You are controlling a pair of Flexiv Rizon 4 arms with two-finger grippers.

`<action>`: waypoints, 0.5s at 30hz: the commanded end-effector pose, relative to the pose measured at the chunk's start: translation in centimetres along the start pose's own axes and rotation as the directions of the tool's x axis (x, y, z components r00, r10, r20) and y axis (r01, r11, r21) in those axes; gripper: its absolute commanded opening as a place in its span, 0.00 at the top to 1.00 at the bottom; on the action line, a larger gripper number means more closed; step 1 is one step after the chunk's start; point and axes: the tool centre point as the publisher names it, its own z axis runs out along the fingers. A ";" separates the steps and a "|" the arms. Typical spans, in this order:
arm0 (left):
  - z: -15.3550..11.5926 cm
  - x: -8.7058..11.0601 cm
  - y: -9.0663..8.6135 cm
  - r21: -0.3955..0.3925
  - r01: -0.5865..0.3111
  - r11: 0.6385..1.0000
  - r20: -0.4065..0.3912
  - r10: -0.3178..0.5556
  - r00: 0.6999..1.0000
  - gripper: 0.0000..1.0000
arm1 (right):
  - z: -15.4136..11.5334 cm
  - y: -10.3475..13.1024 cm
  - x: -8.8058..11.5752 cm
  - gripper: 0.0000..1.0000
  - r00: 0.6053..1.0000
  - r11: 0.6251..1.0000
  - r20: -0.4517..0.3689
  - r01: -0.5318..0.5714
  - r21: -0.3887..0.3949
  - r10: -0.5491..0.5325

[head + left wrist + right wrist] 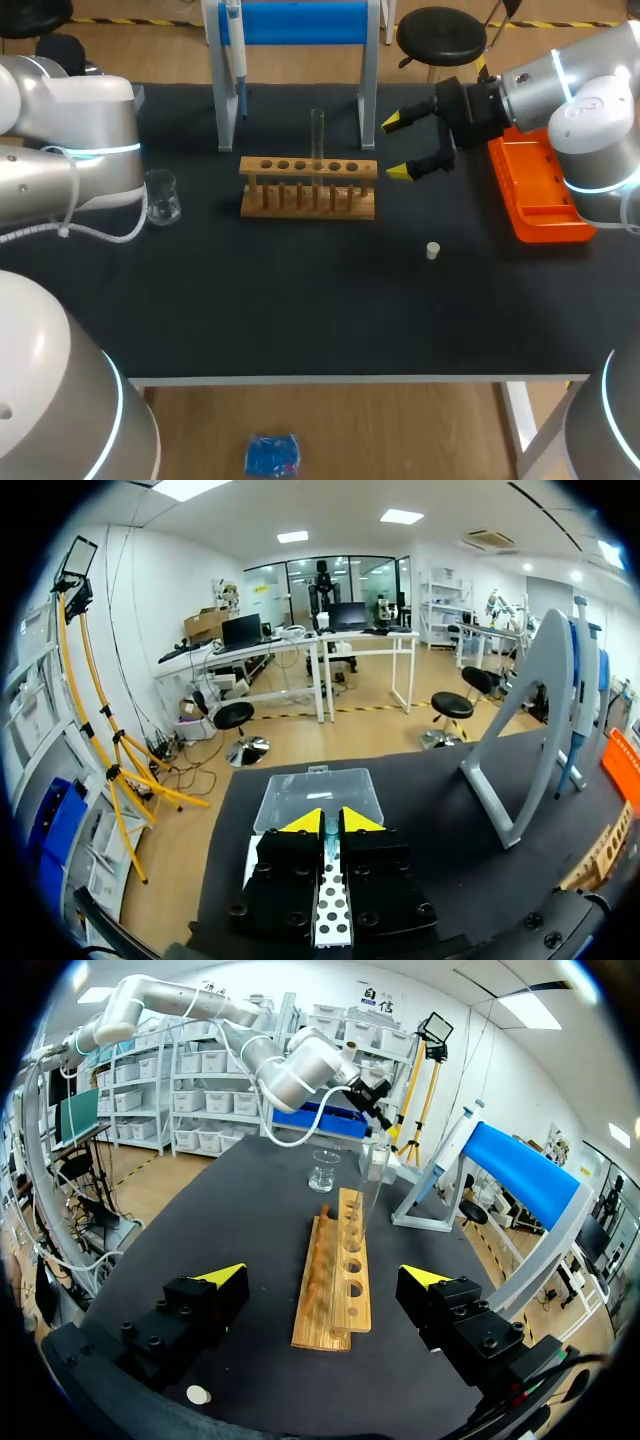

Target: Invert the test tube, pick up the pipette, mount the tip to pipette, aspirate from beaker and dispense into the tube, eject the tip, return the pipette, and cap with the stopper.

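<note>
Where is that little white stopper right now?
In the head view, the stopper lies alone on the table, front-right of the wooden rack, near the right tool.

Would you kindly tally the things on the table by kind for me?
test tube: 1
test tube rack: 1
beaker: 1
stopper: 1
pipette: 1
pipette stand: 1
orange tray: 1
clear box: 1
Total: 8

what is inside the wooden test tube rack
One clear test tube stands upright in the wooden rack; the other holes look empty. The tube's lower end shows below the rack's top board, and it looks empty.
</note>
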 end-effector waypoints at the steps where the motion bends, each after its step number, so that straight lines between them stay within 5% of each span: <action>1: -2.3 0.7 -1.4 -0.047 -0.068 0.997 -0.067 0.064 0.996 1.00 | 0.0 0.0 0.1 0.00 1.000 1.000 0.001 0.000 0.002 0.000; 10: -8.6 4.0 -3.7 -0.051 -0.274 0.960 -0.305 0.247 0.920 1.00 | 0.0 0.0 0.1 0.00 1.000 1.000 0.001 0.000 0.002 0.000; 15: -12.8 6.5 -4.6 0.104 -0.353 0.930 -0.400 0.364 0.841 1.00 | 0.0 0.0 0.1 0.00 1.000 1.000 0.001 0.000 0.002 0.000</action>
